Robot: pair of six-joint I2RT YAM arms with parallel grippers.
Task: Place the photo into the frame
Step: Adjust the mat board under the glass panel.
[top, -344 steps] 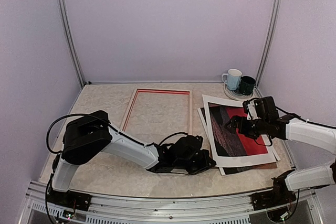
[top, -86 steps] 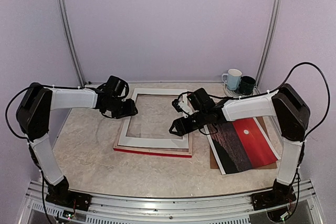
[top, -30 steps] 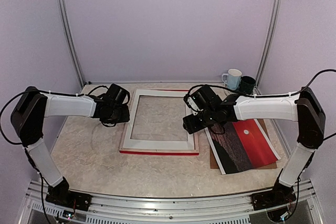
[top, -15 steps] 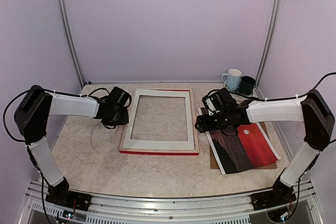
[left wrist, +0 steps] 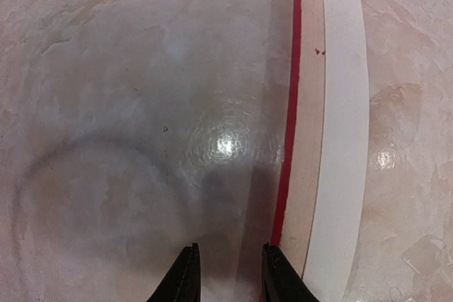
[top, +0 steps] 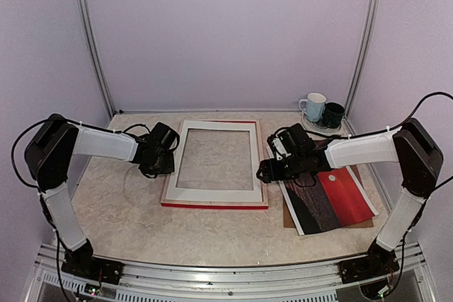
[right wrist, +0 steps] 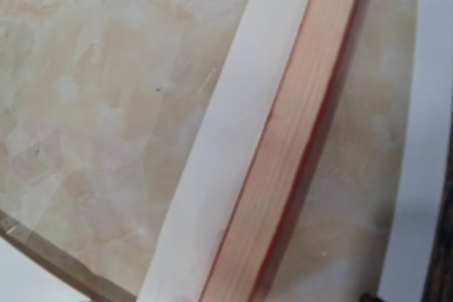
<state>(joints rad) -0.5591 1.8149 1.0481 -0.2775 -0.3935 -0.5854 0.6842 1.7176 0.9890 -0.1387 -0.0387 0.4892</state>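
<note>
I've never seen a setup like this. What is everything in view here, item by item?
frame: one, pale side up with red edges, flat mid-table
photo: one, red and dark with a white border, right of the frame
backing board: one, brown, under the photo
pale blue mug: one, far right corner
dark mug: one, beside the pale blue mug
table: one, beige marble pattern
left arm: one, white and black, left side
right arm: one, white and black, right side
left hand: one, black, slightly open, empty, by the frame's left edge
right hand: one, black, by the frame's right edge
</note>
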